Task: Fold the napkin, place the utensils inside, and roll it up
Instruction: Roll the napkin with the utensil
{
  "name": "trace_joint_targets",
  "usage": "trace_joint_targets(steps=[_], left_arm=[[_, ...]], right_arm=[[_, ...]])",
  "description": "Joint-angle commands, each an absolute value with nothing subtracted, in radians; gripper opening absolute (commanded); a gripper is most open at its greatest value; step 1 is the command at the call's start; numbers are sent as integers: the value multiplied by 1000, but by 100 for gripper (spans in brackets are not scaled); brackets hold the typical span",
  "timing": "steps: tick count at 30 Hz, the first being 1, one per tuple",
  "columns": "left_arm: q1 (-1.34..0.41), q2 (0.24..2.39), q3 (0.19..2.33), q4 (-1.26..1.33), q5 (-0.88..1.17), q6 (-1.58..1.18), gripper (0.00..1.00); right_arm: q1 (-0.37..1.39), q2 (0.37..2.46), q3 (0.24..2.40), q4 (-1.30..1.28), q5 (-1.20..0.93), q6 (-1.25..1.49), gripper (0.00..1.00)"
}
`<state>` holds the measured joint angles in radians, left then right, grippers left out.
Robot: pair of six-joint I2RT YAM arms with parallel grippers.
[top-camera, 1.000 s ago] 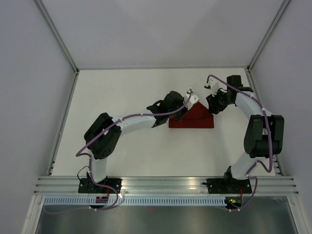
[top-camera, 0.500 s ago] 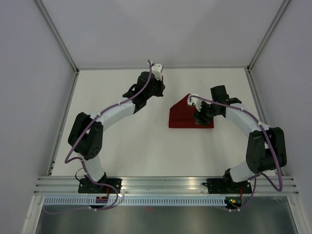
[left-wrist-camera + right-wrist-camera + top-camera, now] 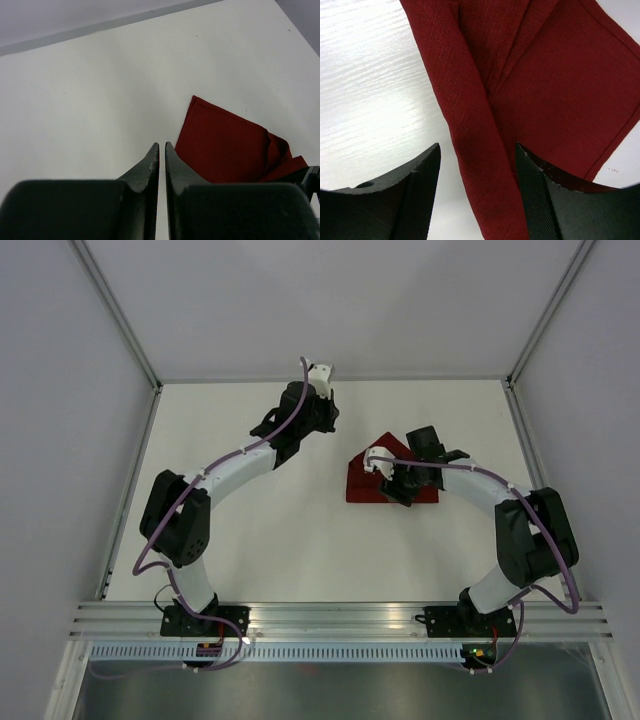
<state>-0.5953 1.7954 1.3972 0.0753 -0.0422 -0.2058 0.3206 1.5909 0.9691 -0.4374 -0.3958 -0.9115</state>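
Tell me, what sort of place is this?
Probably a robotics lab: two robot arms bolted to a metal rail, plain wall panels around a white table, a red napkin on it.

White worktop inside a pale grey booth

The smooth white worktop [image 3: 280, 540] is boxed in by plain grey wall panels [image 3: 330, 300], with a slanting aluminium corner post [image 3: 115, 310] on each side. A ribbed aluminium rail [image 3: 340, 615] runs along its near edge, and a slotted grey strip [image 3: 340, 650] lies just below that.
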Motion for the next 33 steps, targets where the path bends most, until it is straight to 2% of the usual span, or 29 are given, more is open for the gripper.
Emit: trace_joint_targets(steps=[1, 10, 16, 20, 23, 29, 33], left_arm=[[-586, 1807, 1445, 71, -17, -239, 12], [-578, 1813, 1445, 67, -5, -229, 12], [-578, 1799, 1418, 86, -5, -229, 12], [-578, 1751, 1349, 162, -21, -227, 12], [-578, 1698, 1280, 245, -19, -227, 13], [-630, 1666, 1214, 320, 15, -103, 13], [-710, 1643, 1135, 379, 70, 78, 13]], right_arm=[[342, 1624, 959, -380, -353, -905, 67], [344, 1652, 945, -376, -330, -899, 64], [334, 1721, 1003, -442, -374, -903, 46], [276, 1808, 1119, -579, -512, -958, 24], [218, 1919, 1246, -774, -605, -1005, 13], [158, 2158, 1498, -1084, -699, -1137, 11], [150, 2232, 1572, -1167, -716, -1158, 11]])
